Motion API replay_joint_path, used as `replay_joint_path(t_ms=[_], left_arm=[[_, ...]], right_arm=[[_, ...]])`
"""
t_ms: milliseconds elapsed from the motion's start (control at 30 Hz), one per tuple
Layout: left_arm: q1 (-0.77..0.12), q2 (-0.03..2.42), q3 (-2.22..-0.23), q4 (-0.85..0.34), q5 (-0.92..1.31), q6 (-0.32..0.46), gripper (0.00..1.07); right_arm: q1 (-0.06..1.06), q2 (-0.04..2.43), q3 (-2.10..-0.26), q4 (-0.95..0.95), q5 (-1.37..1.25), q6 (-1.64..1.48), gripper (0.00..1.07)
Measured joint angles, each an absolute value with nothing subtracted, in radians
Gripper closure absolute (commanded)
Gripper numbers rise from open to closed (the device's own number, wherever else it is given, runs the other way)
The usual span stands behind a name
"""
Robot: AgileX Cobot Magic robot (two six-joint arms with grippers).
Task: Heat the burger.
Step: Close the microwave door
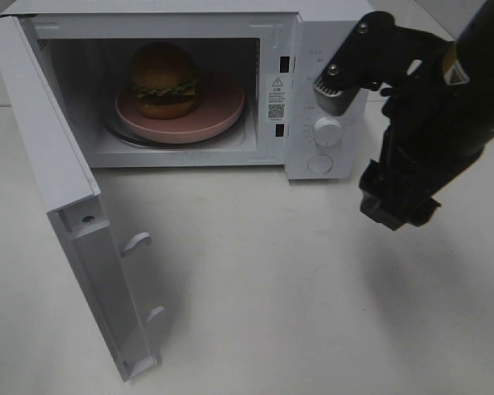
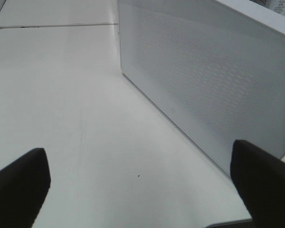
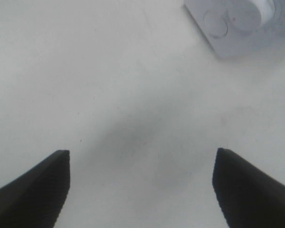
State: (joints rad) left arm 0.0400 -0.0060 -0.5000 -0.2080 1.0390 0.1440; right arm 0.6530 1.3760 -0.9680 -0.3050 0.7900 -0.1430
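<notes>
Burger [image 1: 165, 80]: on pink plate [image 1: 224, 110] inside the microwave [image 1: 313, 33] cavity, toward the plate's back-left. Door [image 1: 62, 177]: swung wide open.

Left pincer [image 2: 138, 153]: jaws wide apart, empty, near the door's outer mesh face; no contact visible. Right pincer [image 3: 141, 154]: jaws apart, empty, hovering over bare desk [image 1: 296, 288] just in front of the control panel corner.

Judged step in hand: shutting the door, then setting the upper knob [image 1: 328, 129].

Risks, as judged:
- Push landing near the hinge or glancing off: poor leverage, microwave sliding or twisting on the smooth desk instead of the door swinging.
- Push too hard: slam, jolt, burger tipping off the plate.
- Push too weak: latch not caught, no heating even with the knob turned.
- Right arm near the front: possible fouling of the door's free edge late in the swing.
- Wide jaws on a small knob: slip or timer overshoot.
</notes>
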Motion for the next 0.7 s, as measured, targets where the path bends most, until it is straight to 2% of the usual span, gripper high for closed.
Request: replay_joint_path(t_ms=[367,700], left_arm=[[0.040,-0.006,-0.500,-0.208,1.039,0.144,0.09],[0.040,-0.006,-0.500,-0.208,1.039,0.144,0.09]], right_arm=[[0.653,1.180,-0.947,-0.284,1.033,-0.029,0.31],[0.653,0.987,-0.830,-0.259,1.078,-0.022,0.31]])
